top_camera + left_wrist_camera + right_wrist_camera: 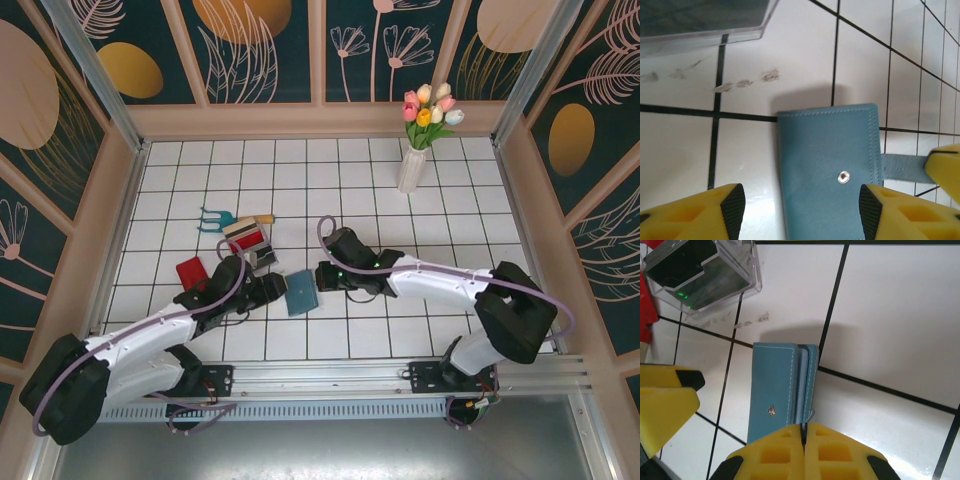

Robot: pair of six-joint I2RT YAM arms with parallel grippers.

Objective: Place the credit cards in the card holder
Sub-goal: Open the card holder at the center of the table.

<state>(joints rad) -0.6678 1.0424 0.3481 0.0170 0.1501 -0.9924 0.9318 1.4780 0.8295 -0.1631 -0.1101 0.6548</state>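
Note:
The teal card holder (300,292) lies folded on the white tiles between the two grippers. Seen from the left wrist, it (825,165) sits snap up between the spread yellow fingers of my left gripper (801,212), which is open and not touching it. My right gripper (804,432) is shut on the narrow strap tab at the edge of the card holder (775,385). In the top view the right gripper (322,278) is just right of the holder and the left gripper (272,290) just left of it. A red card (191,272) lies flat further left. More cards (248,240) stand in a clear rack.
The clear plastic rack (705,275) stands just beyond the holder, with dark cards in it. A small teal hand rake (212,218) with a wooden handle lies behind the rack. A white vase of tulips (413,168) stands at the back right. Wooden walls enclose the tiled floor.

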